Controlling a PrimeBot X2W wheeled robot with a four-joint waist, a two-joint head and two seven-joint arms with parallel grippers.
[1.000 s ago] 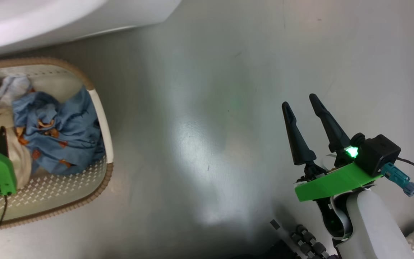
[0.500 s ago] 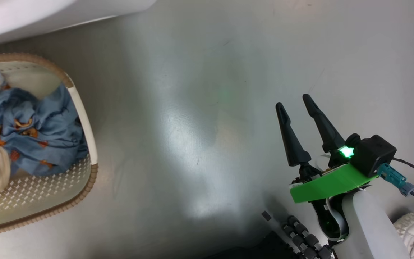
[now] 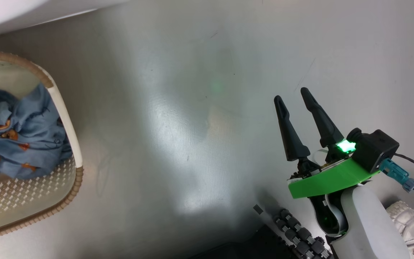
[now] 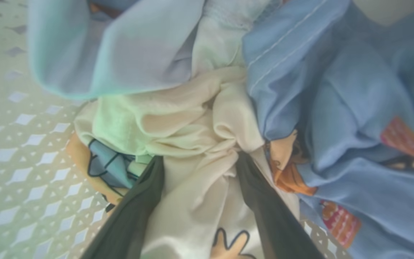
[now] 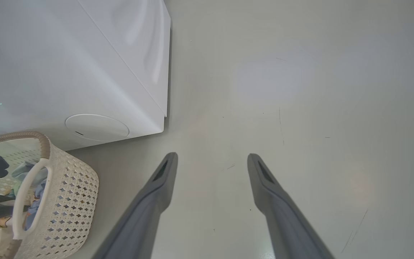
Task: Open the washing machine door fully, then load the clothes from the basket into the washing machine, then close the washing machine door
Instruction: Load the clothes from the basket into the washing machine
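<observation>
Left wrist view: left gripper (image 4: pixel 198 160) spread apart astride a cream fold of clothes (image 4: pixel 192 118) in the basket (image 4: pixel 20 151). Head view: right gripper (image 3: pixel 290 94) open, empty, well right of it. Right wrist view adds the washing machine (image 5: pixel 67 64) behind.

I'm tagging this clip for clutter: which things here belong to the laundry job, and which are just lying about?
In the job:
clothes
basket
washing machine
left gripper, down among the clothes

Just lying about:
pale shoe on the floor
</observation>
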